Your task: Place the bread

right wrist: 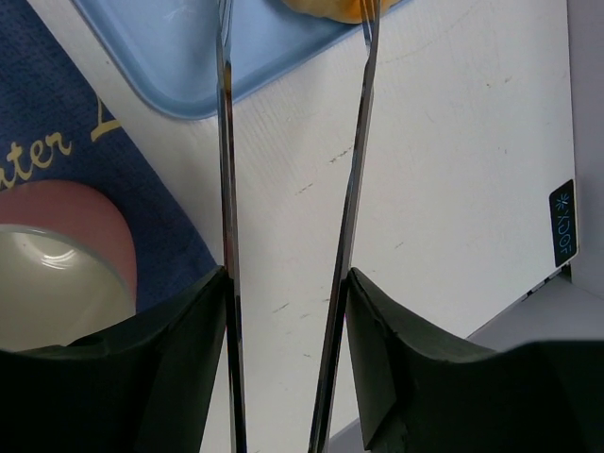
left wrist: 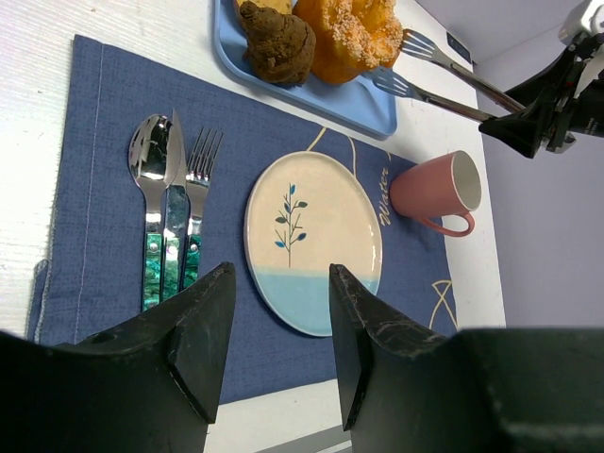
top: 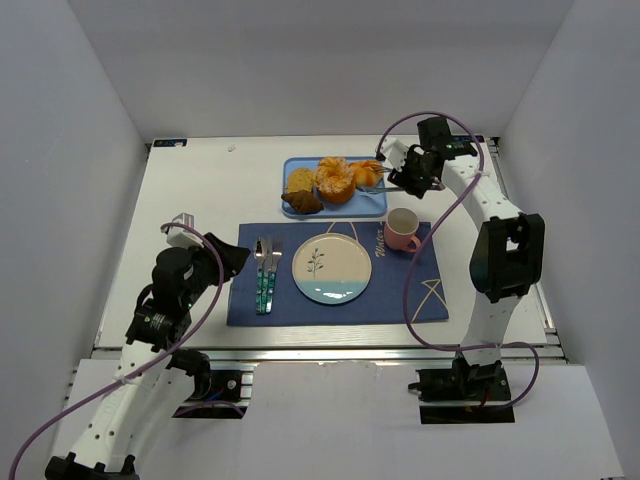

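Several breads lie on a blue tray [top: 378, 208] at the back: a dark brown piece [top: 302, 200], a sugared ring bun [top: 334, 180] and an orange bun [top: 366, 173]. My right gripper [top: 415, 178] is part open, holding metal tongs [top: 390, 183]. The tong tips sit open at the orange bun, at the tray's right end. In the right wrist view the tong arms [right wrist: 225, 189] run between my fingers [right wrist: 288, 278] up to the bun [right wrist: 330, 8]. The empty plate [top: 331, 268] sits on the blue placemat [top: 420, 290]. My left gripper [left wrist: 281, 274] is open and empty above the placemat's near left.
A pink cup [top: 402, 230] stands on the placemat's back right corner, just below the tongs. A spoon, knife and fork [top: 266, 272] lie left of the plate. White walls enclose the table on three sides.
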### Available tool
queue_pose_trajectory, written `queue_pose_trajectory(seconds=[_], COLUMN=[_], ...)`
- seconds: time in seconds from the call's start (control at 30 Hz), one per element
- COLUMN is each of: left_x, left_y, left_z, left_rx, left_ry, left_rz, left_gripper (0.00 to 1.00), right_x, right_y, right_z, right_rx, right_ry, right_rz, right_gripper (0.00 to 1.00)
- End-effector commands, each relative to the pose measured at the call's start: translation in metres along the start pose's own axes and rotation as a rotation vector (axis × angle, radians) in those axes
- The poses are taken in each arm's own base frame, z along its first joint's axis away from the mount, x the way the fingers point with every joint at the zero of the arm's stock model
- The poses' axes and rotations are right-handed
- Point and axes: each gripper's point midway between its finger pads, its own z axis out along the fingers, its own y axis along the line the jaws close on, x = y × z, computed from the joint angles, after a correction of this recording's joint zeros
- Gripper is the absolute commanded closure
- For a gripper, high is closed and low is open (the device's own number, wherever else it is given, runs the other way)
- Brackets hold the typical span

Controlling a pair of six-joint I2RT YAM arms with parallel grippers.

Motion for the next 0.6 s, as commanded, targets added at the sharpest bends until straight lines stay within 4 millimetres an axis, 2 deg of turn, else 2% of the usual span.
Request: queue_pose_trajectory(seconds=[0.0, 0.57], left_x=[-0.006, -0.007], left_y=[-0.003, -0.002], left_z=[-0.003, -0.005], left_rx=[0.001, -0.002], left_ry=[-0.02, -0.024], left_rz=[-0.006, -0.008], left_gripper=[0.46, 0.46], right_x=[-0.015, -0.022], right_y=[-0.025, -0.012], right_z=[-0.008, 0.01], right_rx=[0.095, 0.127], right_ry=[-0.03, -0.015], right_rz=[-0.051, -0.176], right_gripper=[0.43, 0.43])
